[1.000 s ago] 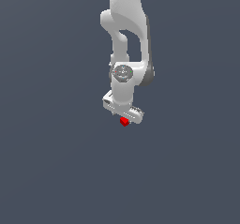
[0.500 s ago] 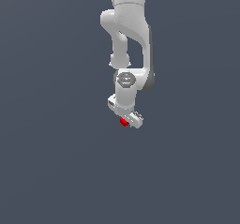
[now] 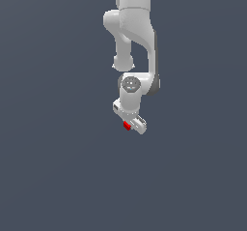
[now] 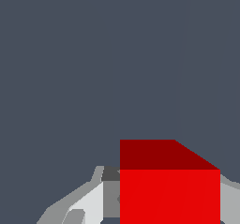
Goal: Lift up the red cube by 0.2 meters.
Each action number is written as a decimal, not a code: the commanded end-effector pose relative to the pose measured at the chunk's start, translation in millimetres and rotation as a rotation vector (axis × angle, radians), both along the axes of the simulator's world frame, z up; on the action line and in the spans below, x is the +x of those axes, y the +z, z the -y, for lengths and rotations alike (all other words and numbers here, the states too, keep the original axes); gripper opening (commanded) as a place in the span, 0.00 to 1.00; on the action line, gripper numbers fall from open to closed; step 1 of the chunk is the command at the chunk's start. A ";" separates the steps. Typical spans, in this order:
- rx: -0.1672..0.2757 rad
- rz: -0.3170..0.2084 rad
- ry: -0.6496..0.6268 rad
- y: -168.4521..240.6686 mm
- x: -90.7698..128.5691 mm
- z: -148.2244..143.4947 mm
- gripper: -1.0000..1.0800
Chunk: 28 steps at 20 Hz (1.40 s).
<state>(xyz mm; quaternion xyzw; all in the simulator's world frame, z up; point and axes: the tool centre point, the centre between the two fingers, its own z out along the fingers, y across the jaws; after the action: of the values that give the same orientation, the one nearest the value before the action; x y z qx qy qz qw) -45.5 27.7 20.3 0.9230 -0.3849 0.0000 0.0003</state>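
The red cube [image 3: 127,125] is a tiny bright red block held at the tip of my white gripper [image 3: 129,124] in the exterior view, near the middle of the picture. In the wrist view the red cube [image 4: 169,190] fills the space between my grey-white fingers [image 4: 89,204], which press on it from both sides. The gripper is shut on the cube, which still rests on the dark grey floor [image 3: 58,177]. The white arm [image 3: 135,27] reaches down from the top of the exterior view.
A plain dark grey surface [image 4: 93,68] spreads all around. No other object shows in either view.
The arm has kept the gripper and the red cube at about the same height in the exterior view. The gripper has closed on the cube.
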 end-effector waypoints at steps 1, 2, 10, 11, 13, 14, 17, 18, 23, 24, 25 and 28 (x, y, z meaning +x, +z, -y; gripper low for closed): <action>0.000 0.000 -0.002 -0.2 0.0 0.1 0.00; 0.000 0.000 -0.002 -0.2 0.0 0.1 0.00; 0.000 0.001 -0.002 0.2 0.1 -0.1 0.00; 0.000 0.001 -0.002 1.0 0.1 -0.1 0.00; 0.000 0.001 -0.002 4.3 0.0 -0.1 0.00; 0.000 0.001 -0.002 6.7 -0.1 -0.2 0.00; 0.000 0.001 -0.002 17.3 -0.5 -0.3 0.00; 0.000 0.001 -0.002 21.9 -0.6 -0.3 0.00; 0.001 0.000 -0.002 54.2 -1.5 -0.2 0.00; 0.001 0.000 -0.003 62.4 -1.7 0.0 0.00; 0.001 0.000 -0.003 71.2 -1.9 0.0 0.00; 0.001 0.000 -0.003 100.4 -2.4 0.3 0.00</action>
<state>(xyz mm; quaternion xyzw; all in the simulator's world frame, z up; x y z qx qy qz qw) -47.7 27.6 105.4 0.9225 -0.3861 -0.0005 0.0002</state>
